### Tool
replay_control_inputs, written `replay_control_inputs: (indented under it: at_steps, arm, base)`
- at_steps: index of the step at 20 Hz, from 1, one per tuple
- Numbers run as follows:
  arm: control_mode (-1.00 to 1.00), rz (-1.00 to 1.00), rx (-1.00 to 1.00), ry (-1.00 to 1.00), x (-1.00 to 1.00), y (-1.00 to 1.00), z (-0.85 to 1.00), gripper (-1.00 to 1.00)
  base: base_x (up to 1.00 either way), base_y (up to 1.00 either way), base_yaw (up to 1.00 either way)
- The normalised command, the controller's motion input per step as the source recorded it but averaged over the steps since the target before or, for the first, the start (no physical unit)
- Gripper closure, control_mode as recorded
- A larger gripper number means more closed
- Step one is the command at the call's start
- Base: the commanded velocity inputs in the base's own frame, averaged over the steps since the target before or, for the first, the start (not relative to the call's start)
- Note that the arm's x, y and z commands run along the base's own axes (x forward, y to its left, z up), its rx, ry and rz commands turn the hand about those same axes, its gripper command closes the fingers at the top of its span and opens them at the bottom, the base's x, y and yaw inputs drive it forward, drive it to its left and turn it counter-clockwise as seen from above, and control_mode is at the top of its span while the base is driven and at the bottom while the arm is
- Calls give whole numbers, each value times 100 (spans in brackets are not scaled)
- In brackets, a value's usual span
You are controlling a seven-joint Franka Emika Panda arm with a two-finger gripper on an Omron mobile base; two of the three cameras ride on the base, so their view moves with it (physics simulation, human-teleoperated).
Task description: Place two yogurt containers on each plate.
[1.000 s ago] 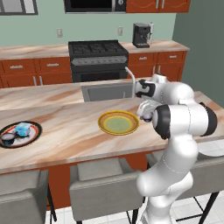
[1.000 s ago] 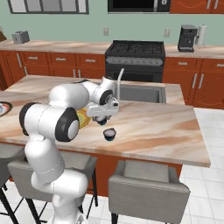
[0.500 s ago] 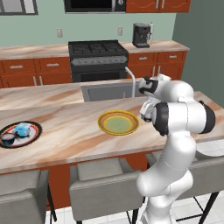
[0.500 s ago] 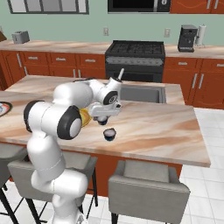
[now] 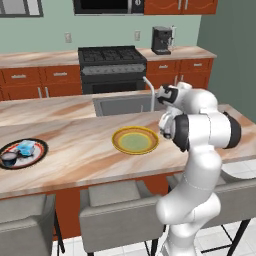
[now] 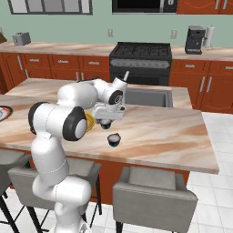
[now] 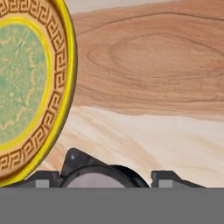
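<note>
A dark yogurt cup (image 7: 103, 177) was seen at the gripper (image 7: 103, 183), between the finger tips, but whether it was pinched or only straddled could not be told. It was kept just beside the yellow plate (image 7: 26, 87), probably for loading. Bare counter (image 7: 153, 87) lay open alongside; another dark cup (image 6: 113, 139) stood apart, and the red-ringed plate (image 5: 41, 150) was already carrying a dark cup and a light-blue box.

The white arm with dark joints folds forward, its two-finger gripper (image 6: 106, 123) pointing straight down, jaw spacing unclear

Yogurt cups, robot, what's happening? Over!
Gripper with a dark yogurt cup between its fingers; jaw state unclear. Yellow plate bare. Black plate holds a cup and a blue box. Path clear.
</note>
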Motion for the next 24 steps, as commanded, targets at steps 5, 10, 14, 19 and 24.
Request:
replay_control_inputs:
  at_steps: [5,10,14,19,24]
  arm:
    - [-100,0,0,23,15,32,39,100]
    - [-100,0,0,7,2,66,17,100]
    - [-100,2,0,0,-7,84,-2,100]
    - [-100,6,-1,-2,-33,79,-17,100]
    - [-100,2,0,-3,-5,70,-26,100]
  base:
    - [0,0,0]
    - [0,0,0]
    - [0,0,0]
    - [0,0,0]
    - [0,0,0]
